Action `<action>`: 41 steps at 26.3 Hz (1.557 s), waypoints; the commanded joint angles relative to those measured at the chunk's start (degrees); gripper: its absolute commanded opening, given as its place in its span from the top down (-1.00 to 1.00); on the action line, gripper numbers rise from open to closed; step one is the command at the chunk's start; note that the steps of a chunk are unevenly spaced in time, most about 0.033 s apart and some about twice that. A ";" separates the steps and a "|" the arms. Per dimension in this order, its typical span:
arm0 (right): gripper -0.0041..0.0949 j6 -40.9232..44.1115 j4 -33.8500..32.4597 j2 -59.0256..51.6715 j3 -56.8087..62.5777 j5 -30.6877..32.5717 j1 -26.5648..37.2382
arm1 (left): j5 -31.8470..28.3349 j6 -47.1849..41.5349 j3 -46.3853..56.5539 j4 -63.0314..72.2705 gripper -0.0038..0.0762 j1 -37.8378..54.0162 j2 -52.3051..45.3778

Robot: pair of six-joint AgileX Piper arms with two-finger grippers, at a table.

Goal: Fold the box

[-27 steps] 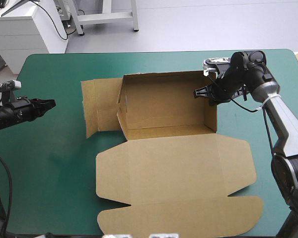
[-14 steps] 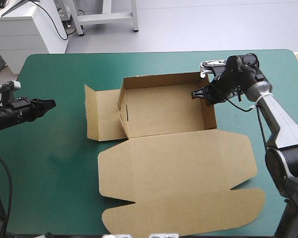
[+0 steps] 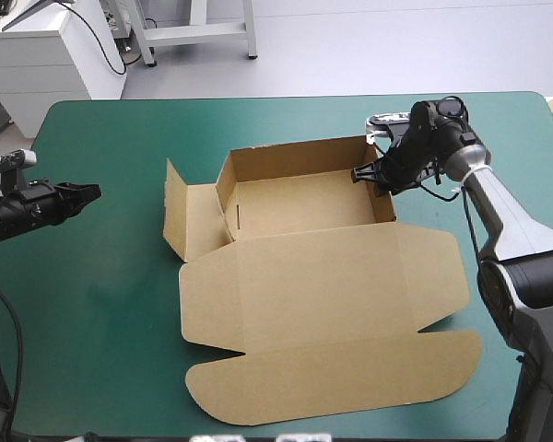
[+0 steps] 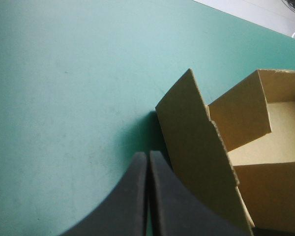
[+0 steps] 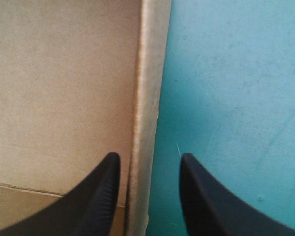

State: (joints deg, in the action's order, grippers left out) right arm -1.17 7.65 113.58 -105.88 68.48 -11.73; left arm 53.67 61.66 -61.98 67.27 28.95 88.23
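One brown box takes up the middle of the teal-green cover, and it is partly formed. Nearest the robot its lid lies flat on the cover, with a rounded tuck flap reaching almost to the table's near edge. Just beyond the lid stands the tray, with its left, far and right walls raised. A side flap is spread out from the tray's left wall, its outer panel tilted up off the cover.

Level with the tray, near the table's left edge, the left gripper hangs over bare cover, well apart from the box. Its fingers are pressed together into one point, and the raised side flap stands ahead of them.

Farther off, the right gripper is at the tray's right wall, close to the far corner. Its fingers stand apart astride the wall's top edge, one on the tray's side and the other over the cover outside. Whether either finger touches the board cannot be told.
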 commanded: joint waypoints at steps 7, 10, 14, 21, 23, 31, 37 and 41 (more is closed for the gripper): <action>-0.52 2.47 2.16 -4.37 -6.74 2.89 0.10 | 0.53 -0.39 -1.19 3.43 0.92 -0.02 -2.23; -0.53 2.77 0.78 -6.35 -6.83 2.89 0.10 | 1.11 -0.50 -1.19 3.43 0.92 -0.02 -2.23; -0.53 3.79 0.57 -7.20 -6.03 2.89 0.10 | 1.27 -0.50 -1.19 3.43 0.92 -0.02 -2.23; -0.53 3.79 0.69 -3.60 -5.27 2.86 0.10 | 1.16 -1.01 -1.19 3.43 0.92 -0.02 -2.23; -0.52 4.53 0.70 -2.60 -5.27 2.86 -0.14 | 1.16 -1.50 -1.19 3.32 0.92 -0.02 -2.23; -0.52 4.18 -2.53 0.13 -5.16 2.86 -2.03 | 1.06 -1.40 -1.19 2.86 0.92 -0.02 -2.23; -0.52 3.78 -2.80 0.28 -5.16 2.86 -2.26 | 1.06 -0.44 -1.19 2.40 0.92 -0.02 -2.23; -0.42 2.10 -3.84 0.54 -5.16 2.86 -2.26 | 1.06 -0.44 -1.19 2.40 0.92 -0.02 -2.23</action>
State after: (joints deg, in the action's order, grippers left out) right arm 2.56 4.59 117.02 -109.61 70.86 -13.92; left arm 53.99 60.89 -61.94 66.21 28.95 88.23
